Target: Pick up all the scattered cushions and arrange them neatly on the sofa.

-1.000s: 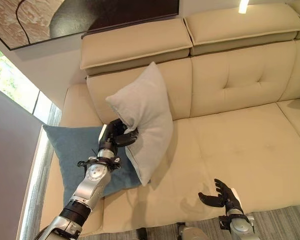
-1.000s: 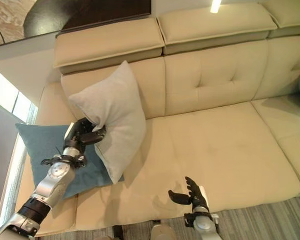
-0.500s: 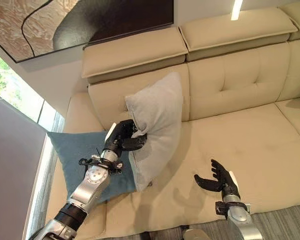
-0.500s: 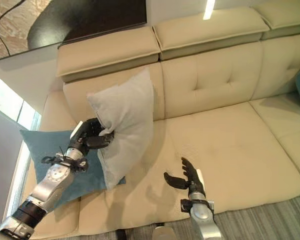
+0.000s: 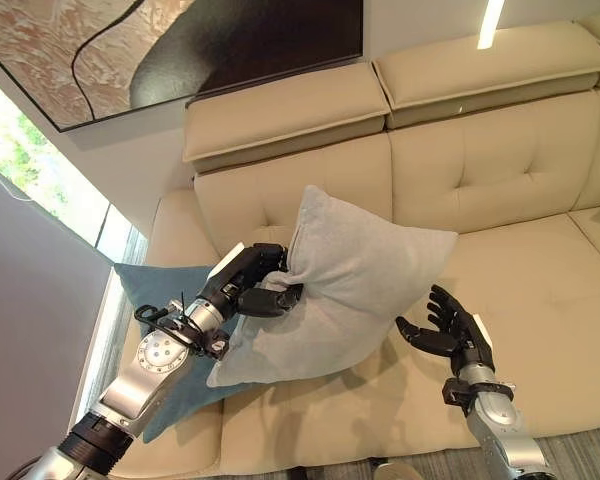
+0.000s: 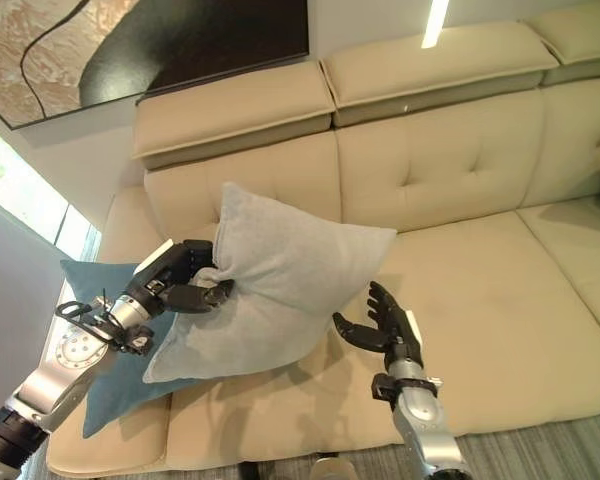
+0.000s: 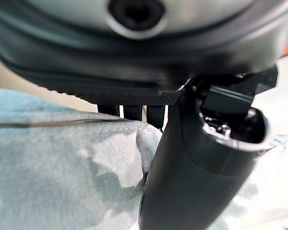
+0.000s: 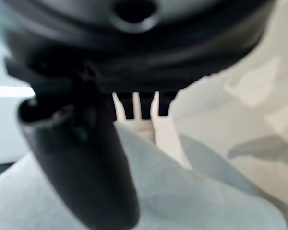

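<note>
- Two cushions show on the sofa point(image 5: 500, 190) at this point: the grey cushion point(image 5: 355, 280) is in hand and the blue cushion point(image 5: 155, 290) lies flat at the left end of the seat, beside the armrest.
- Your left hand point(image 5: 252, 290) has its fingers and thumb curled round the grey cushion's left edge, holding it tilted over the seat with its lower part lapping onto the blue one.
- Your right hand point(image 5: 448, 327) is spread wide with straight fingers, just beside the cushion's right corner; you cannot tell from here whether it touches.
- By my judgement, neither cushion is arranged yet: the grey one has to be stood against the backrest, and the blue one is not propped.
- At the far right edge of the right eye view a sliver of blue suggests another cushion, too little to be sure.
- No container is in play; the sofa seat is the only receiving surface.
</note>
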